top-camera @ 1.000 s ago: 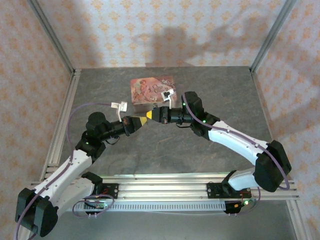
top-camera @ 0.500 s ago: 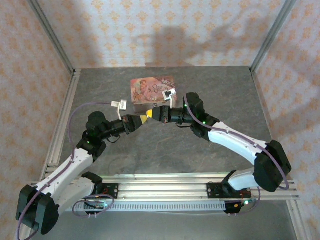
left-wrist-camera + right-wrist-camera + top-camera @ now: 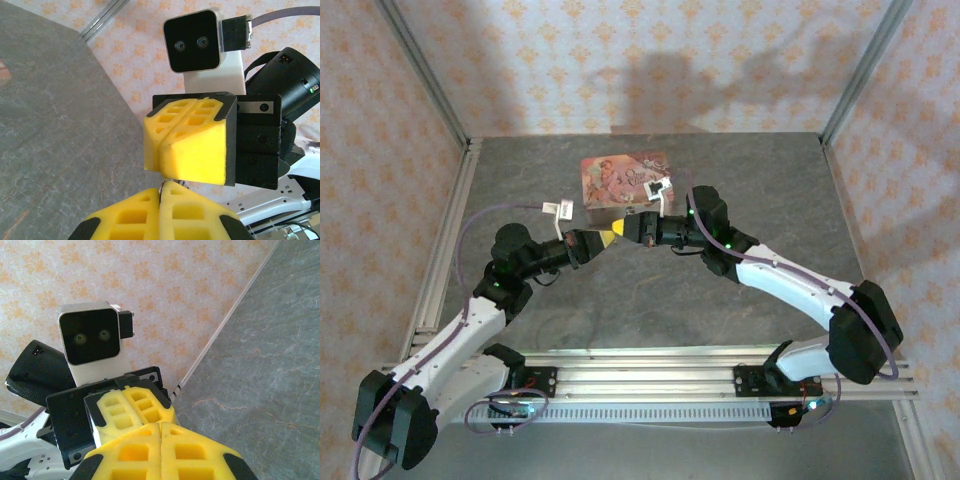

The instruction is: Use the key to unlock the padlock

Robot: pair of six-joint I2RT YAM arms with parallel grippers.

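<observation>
Left claw (image 3: 603, 240) and right claw (image 3: 625, 233) meet nose to nose over the middle of the table (image 3: 770, 180), their yellow tips just about touching, just in front of the near edge of the pink floral box (image 3: 620, 180).

From where I stand, the grey, stone-patterned table is the biggest thing, with orange-patterned wallpaper (image 3: 650, 60) behind it and on both sides. The left arm (image 3: 470, 320) reaches up and to the right from its base. The right arm (image 3: 790, 285) bends in from the other side, so the two form a shallow arch. The box lies flat towards the back, a little left of centre.

Seen from the left wrist, the left claw (image 3: 160, 200) has its pads pressed together along a single seam. Facing it, the right claw (image 3: 162, 145) has its pads together as well, with the right wrist camera (image 3: 192, 40) above it. The right wrist view shows the same thing from the other side: the right claw (image 3: 160, 440) is pressed together, the left claw (image 3: 131, 405) is just behind its tips, and the left wrist camera (image 3: 90, 337) sits above.

A thin dark sliver (image 3: 162, 186) pokes out at the seam of the left claw, too small for me to say whether it is the key. I cannot tell where the padlock sits.
</observation>
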